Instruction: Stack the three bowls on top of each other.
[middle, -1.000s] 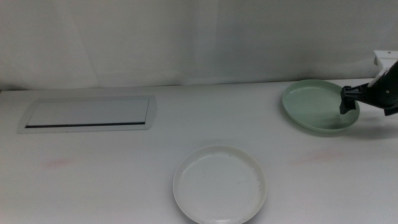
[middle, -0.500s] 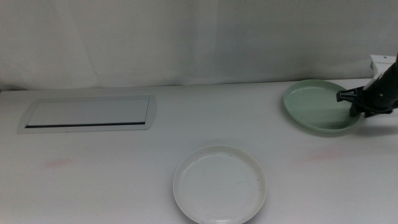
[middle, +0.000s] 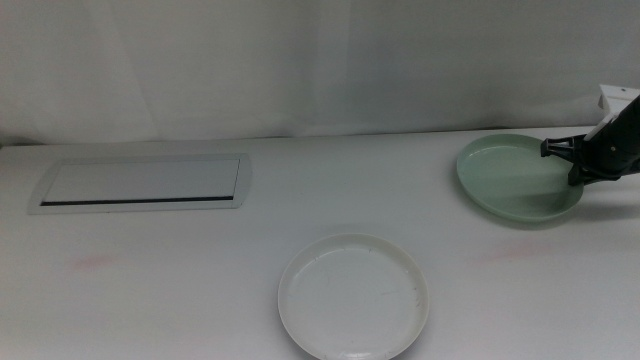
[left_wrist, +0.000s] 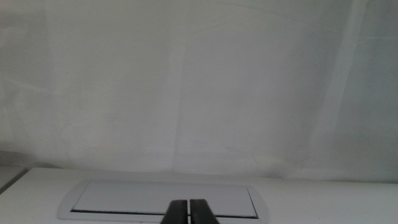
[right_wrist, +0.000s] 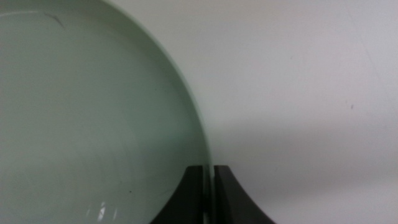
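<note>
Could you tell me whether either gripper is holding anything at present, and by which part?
The right gripper is shut on the pale mint green shallow plastic bowl, pinching its rim at the right edge. The left gripper holds nothing.

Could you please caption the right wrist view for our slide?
Right gripper shut on the rim of the mint bowl.

Surface: white table (middle: 180, 290).
Landmark: white rectangular panel (middle: 142, 183) with dark slot, lying flat on the table.
Off-white bowl (middle: 353, 296): nearer the camera, right of the panel.
Mint green bowl (middle: 518, 177): far right of the panel.
</note>
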